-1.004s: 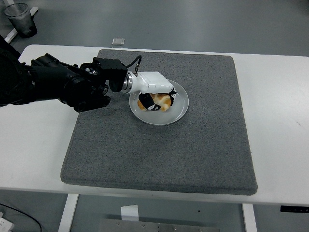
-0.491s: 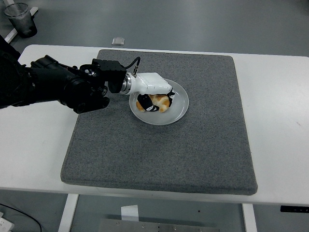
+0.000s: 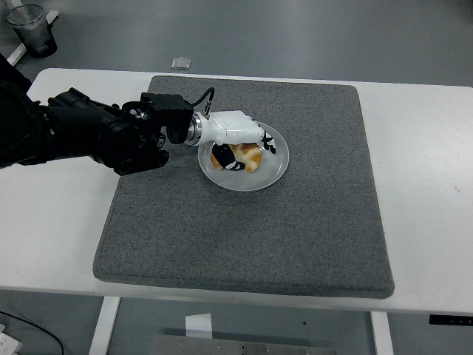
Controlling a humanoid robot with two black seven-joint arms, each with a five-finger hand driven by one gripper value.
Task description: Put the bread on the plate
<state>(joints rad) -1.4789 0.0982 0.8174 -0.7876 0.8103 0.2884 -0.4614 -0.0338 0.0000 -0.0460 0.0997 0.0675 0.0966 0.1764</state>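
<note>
The golden-brown bread [image 3: 245,157] lies in the left half of the white plate [image 3: 272,174], which sits on the grey mat [image 3: 295,229]. My left hand [image 3: 244,151], white-backed with black fingers, hovers over the bread from the left. Its fingers [image 3: 267,143] are spread just off the bread's far side. The thumb [image 3: 220,157] stands close to the bread's near-left end. The black left arm [image 3: 103,133] reaches in from the left edge. My right arm is out of view.
The mat covers the middle of the white table [image 3: 59,222]. A dark cup [image 3: 33,31] stands on the floor beyond the far-left corner. A small grey object [image 3: 181,63] lies past the table's far edge.
The left hand has stayed in about the same place. Its fingers have loosened from the bread, which stays put on the plate.
</note>
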